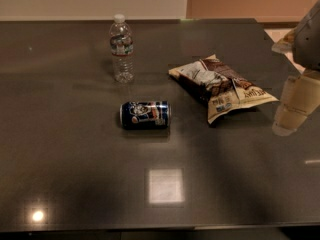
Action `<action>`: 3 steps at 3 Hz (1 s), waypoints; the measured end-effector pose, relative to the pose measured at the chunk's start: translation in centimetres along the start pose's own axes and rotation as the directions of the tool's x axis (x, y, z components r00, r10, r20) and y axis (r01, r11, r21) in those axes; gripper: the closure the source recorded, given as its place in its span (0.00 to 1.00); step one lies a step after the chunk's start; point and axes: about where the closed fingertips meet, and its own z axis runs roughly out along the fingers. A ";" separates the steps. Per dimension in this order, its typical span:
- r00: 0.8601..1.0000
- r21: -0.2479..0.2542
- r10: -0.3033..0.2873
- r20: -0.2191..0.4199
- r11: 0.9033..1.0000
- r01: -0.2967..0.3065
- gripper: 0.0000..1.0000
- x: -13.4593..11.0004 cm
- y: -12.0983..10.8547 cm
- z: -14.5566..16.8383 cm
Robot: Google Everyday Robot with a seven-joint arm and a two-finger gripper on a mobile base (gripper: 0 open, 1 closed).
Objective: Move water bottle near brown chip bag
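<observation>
The water bottle, clear with a white cap and a pale label band, stands upright at the far left-centre of the dark table. The brown chip bag, dark brown with cream and tan panels, lies flat to its right, past the middle of the table. My gripper shows at the right edge of the camera view, raised, to the right of the chip bag and far from the bottle. It holds nothing that I can see.
A dark blue soda can lies on its side in front of the bottle and left of the bag. The dark table reflects ceiling lights near its front edge. A pale wall runs behind the table's far edge.
</observation>
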 end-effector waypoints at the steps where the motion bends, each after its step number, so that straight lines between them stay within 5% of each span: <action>1: 1.000 0.000 0.000 0.000 1.000 0.000 0.00 0.0 0.0 0.0; 3: 0.998 -0.024 -0.040 0.052 0.999 0.042 0.00 -2.5 -2.4 1.0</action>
